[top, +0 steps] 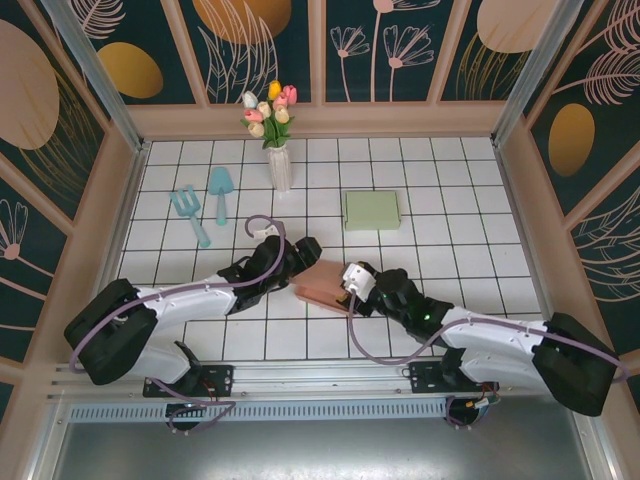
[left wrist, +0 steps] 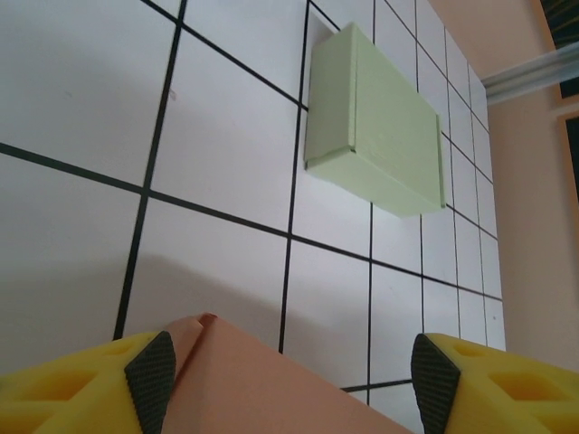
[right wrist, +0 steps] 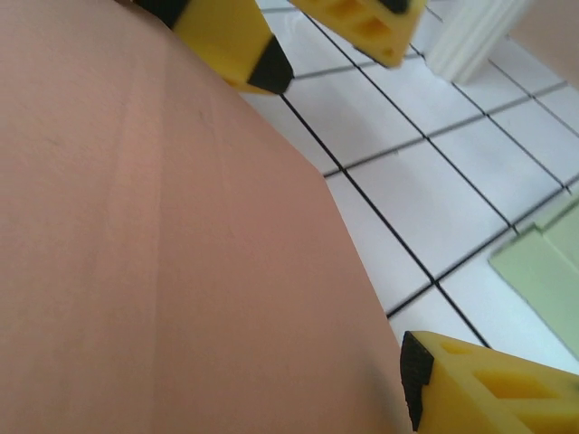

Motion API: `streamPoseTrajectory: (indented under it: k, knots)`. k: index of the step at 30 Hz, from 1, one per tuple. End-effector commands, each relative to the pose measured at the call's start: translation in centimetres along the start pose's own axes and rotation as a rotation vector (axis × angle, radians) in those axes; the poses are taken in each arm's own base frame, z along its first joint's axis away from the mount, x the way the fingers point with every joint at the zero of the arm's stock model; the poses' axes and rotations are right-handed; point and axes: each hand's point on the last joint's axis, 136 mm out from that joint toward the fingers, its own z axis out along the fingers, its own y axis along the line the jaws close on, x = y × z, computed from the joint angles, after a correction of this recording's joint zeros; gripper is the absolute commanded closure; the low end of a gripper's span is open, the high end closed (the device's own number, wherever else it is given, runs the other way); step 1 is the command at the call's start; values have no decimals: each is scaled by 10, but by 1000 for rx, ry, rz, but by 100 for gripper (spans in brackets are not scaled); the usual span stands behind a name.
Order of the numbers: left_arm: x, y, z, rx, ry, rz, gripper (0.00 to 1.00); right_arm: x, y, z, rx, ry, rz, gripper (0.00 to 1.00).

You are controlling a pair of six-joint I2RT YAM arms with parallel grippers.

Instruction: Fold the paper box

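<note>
L gripper (left wrist: 291, 371): jaws wide, astride pink paper box (right wrist: 163, 226) corner, likely bracing the fold; no grip evident. R gripper (top: 352, 282) beside box: jaws open.

Even light falling from above, soft shadow lying ahead of left gripper (left wrist: 291, 380), pink box (right wrist: 163, 253) blurring beside right gripper (top: 352, 281).

Tulip vase (top: 279, 165), teal trowel (top: 220, 190), fork (top: 190, 213)
</note>
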Motion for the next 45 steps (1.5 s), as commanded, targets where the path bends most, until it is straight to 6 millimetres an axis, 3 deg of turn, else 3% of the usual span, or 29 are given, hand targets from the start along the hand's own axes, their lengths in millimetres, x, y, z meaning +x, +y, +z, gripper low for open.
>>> streamPoseTrajectory:
  k: [1, 6, 8, 14, 19, 21, 25, 32, 35, 39, 42, 45]
  knots:
    - [-20, -13, -11, -7, -82, 24, 28, -39, 11, 11, -65, -150, -83, 35]
    - [-34, -10, -22, -48, -145, 58, 26, -29, 31, 33, -167, -89, -241, 31]
    - [-37, -9, -25, -56, -159, 66, 26, -27, 43, 29, -225, -111, -342, 29]
    - [-31, 1, -21, -59, -151, 58, 26, -27, 51, 15, -295, -106, -486, 26]
    - [-19, 7, -8, -53, -111, 33, 27, -21, 50, 7, -352, -4, -553, 22]
    - [-16, 8, -4, -54, -101, 28, 27, -25, 51, 4, -380, 12, -559, 2]
    - [-15, 8, 0, -54, -101, 22, 28, -26, 49, -4, -436, 96, -602, 1]
    - [-25, 7, -5, -66, -145, 30, 28, -30, 30, -13, -348, 130, -640, 1]
    - [-42, -3, -18, -75, -206, 96, 29, -37, 2, -12, -185, 108, -625, 1]
    - [-73, -24, -59, -61, -321, 294, 28, -41, -18, -19, -139, 47, -573, 1]
    - [-96, -4, -98, -160, -439, 340, 26, -42, -19, -25, -174, 26, -583, 1]
    - [-102, 6, -122, -152, -494, 325, 25, -44, -21, -29, -198, 54, -587, 1]
